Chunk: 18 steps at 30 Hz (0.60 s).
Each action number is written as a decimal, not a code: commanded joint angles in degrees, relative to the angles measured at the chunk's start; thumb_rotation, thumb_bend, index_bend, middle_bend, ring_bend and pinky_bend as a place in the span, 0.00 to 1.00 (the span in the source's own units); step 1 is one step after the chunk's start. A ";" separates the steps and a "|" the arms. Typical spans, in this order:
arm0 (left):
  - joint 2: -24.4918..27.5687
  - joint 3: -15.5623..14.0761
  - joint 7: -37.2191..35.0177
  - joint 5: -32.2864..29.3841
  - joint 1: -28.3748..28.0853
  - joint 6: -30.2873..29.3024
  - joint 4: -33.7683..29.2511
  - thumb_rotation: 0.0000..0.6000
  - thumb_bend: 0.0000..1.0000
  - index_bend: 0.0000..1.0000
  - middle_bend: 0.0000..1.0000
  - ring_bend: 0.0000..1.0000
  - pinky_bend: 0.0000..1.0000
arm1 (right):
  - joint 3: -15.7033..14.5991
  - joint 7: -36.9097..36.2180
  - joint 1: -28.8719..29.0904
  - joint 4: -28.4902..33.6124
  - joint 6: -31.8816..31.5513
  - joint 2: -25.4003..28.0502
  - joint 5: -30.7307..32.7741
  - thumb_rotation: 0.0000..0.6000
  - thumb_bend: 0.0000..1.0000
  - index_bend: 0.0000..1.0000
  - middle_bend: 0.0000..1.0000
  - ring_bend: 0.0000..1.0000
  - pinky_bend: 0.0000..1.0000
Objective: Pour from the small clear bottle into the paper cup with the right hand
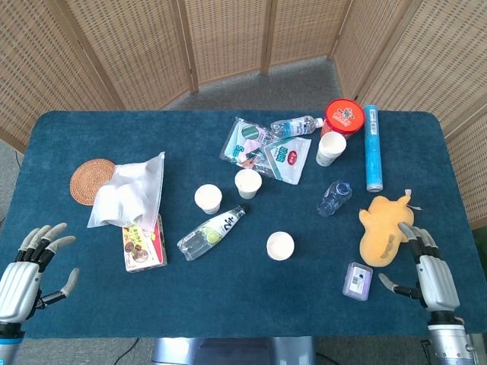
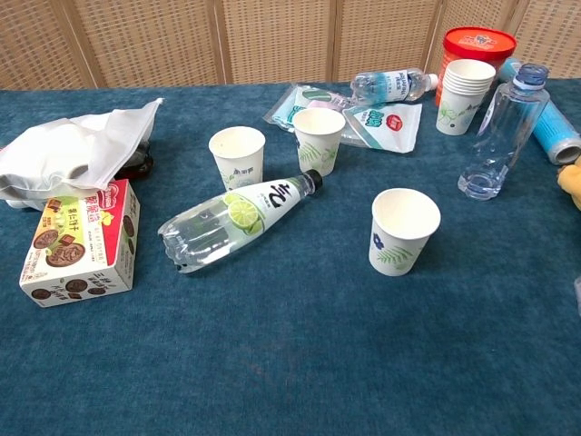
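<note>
Right hand [image 1: 432, 275] sits at the near right table edge, fingers [image 1: 417, 239] spread and empty, thumb out to the side. Left hand [image 1: 21, 274] at the near left edge, likewise spread, nothing held. Neither hand shows in the chest view.

Small clear bottle [image 1: 334, 198] stands upright with a blue cap, ahead of and inboard from the right hand, well apart from it. The yellow plush toy [image 1: 386, 226] lies just ahead of the right fingers, between hand and bottle; a small purple box [image 1: 357, 280] lies just inboard of the thumb.

Risks, as judgement:
- A straight reach clips the plush and shoves it into the bottle; the bottle looks light and near empty, so it would tip easily.
- Cap looks on; nothing pours unless it is opened.
- Several paper cups: nearest one [image 1: 280, 245] stands alone near the table centre, two more [image 1: 249, 182] behind it, plus a stack [image 1: 331, 148] by the red tub [image 1: 344, 117]. Wrong-cup pick is possible.
- The lime-label bottle [image 1: 211, 232] lying on its side is also clear; could be mistaken for the target.
- Light cup may get knocked by the bottle neck.

Views: the head view gives both hands, the plush and the full layout. The chest view shows the bottle's [image 2: 500, 133] height and clear walls, and the near cup's [image 2: 403, 231] open mouth and leaf print, but only a sliver of the plush.
</note>
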<state>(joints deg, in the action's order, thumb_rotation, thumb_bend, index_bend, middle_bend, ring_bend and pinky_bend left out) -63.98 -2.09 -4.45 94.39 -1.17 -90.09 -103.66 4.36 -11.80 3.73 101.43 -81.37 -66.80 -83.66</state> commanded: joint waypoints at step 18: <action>-0.98 1.37 2.33 -2.97 -1.87 3.62 -1.04 0.46 0.46 0.22 0.13 0.01 0.00 | 6.96 -30.71 13.15 -10.29 14.96 -1.45 1.71 1.00 0.23 0.00 0.00 0.00 0.00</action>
<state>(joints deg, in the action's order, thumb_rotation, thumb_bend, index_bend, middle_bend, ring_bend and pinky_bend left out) -64.94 -0.76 -2.16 91.47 -2.99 -86.52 -104.66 10.70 -41.06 16.02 92.17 -67.52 -67.79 -82.49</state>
